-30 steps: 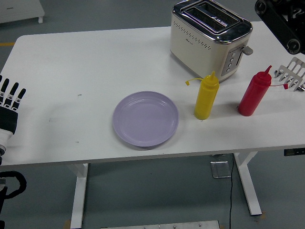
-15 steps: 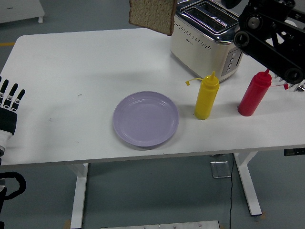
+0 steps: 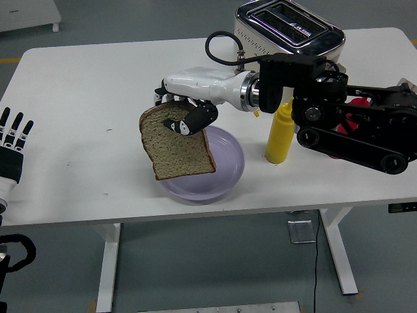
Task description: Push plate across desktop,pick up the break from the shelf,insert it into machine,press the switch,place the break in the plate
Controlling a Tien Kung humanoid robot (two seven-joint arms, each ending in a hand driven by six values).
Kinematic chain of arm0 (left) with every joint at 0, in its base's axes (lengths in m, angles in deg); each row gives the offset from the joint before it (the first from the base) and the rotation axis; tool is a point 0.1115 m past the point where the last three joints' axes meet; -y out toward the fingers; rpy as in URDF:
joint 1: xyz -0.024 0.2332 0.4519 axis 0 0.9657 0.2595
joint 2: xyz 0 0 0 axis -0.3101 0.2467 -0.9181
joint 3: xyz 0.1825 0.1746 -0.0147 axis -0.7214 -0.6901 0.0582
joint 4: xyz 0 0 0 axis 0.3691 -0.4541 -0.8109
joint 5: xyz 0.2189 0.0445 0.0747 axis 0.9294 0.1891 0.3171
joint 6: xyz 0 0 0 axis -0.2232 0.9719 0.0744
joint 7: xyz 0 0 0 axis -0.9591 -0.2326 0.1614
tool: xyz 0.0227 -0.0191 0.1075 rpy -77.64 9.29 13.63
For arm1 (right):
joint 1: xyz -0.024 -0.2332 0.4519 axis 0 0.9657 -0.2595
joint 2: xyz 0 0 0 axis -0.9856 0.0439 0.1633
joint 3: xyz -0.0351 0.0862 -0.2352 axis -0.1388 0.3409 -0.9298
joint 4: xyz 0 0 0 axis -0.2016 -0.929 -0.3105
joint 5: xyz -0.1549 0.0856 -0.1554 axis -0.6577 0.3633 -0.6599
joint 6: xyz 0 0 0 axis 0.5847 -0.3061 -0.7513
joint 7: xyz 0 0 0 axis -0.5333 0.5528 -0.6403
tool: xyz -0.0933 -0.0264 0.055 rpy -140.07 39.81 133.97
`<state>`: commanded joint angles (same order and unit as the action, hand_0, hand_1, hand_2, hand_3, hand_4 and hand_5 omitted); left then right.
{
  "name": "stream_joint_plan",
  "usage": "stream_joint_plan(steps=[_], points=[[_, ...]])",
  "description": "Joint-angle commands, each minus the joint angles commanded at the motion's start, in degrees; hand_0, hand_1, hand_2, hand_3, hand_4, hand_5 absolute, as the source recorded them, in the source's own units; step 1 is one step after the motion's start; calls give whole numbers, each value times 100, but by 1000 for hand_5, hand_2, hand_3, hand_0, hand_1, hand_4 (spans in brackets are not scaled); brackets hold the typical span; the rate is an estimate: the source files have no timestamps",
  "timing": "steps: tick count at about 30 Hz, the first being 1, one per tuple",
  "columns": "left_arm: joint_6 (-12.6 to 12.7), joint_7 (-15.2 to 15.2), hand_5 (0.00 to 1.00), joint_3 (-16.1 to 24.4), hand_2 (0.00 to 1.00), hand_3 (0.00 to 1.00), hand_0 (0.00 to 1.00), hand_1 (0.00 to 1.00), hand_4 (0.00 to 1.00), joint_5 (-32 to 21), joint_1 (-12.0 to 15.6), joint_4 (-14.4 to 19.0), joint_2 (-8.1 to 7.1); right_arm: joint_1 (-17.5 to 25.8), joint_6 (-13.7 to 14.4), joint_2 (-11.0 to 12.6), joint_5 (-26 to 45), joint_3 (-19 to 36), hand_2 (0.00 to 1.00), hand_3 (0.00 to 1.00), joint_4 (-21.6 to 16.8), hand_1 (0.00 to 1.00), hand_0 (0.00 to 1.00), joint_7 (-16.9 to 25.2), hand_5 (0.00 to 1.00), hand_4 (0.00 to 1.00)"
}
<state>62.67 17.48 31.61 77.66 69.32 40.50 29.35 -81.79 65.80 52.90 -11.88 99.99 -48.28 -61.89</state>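
1. Gripping the bread slice [image 3: 176, 151] by its top edge, the right robot hand [image 3: 189, 112] holds it over the purple plate's [image 3: 228, 171] left rim.
2. The left robot hand [image 3: 13, 147] rests open-fingered at the table's [image 3: 91, 85] left edge.
3. Bare table lies between them.
4. The yellow bottle [image 3: 282, 134] stands just right of the plate.

A: What carries everything here?

B: A white rectangular worktop [image 3: 98, 85] on white legs, standing on a grey floor [image 3: 215, 267].

A: And what sits directly on it?

B: A round lavender plate [image 3: 228, 176] near the front edge, partly hidden. Just to its right stands a yellow plastic squeeze bottle [image 3: 281, 134]. At the far side is a cream and chrome two-slot toaster [image 3: 290, 29]. A red squeeze bottle [image 3: 355, 114] is mostly covered further right.
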Motion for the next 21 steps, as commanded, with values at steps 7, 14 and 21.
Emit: stream_joint_plan(steps=[7,14,21], points=[[1,-2,998,-40,940,808,815,859,632,5,-15,-8,19,129,160,-44,-142,-278,372,489,229,246,161,21,122,301],[2,-2,998,-43,940,808,815,859,632,8,-15,-12,19,231,206,-104,-145,-304,380,493,543,256,175,42,129,296],[1,-4,998,-52,940,808,815,858,633,13,-26,-26,31,305,86,-184,-62,-315,426,510,796,319,214,81,140,296]])
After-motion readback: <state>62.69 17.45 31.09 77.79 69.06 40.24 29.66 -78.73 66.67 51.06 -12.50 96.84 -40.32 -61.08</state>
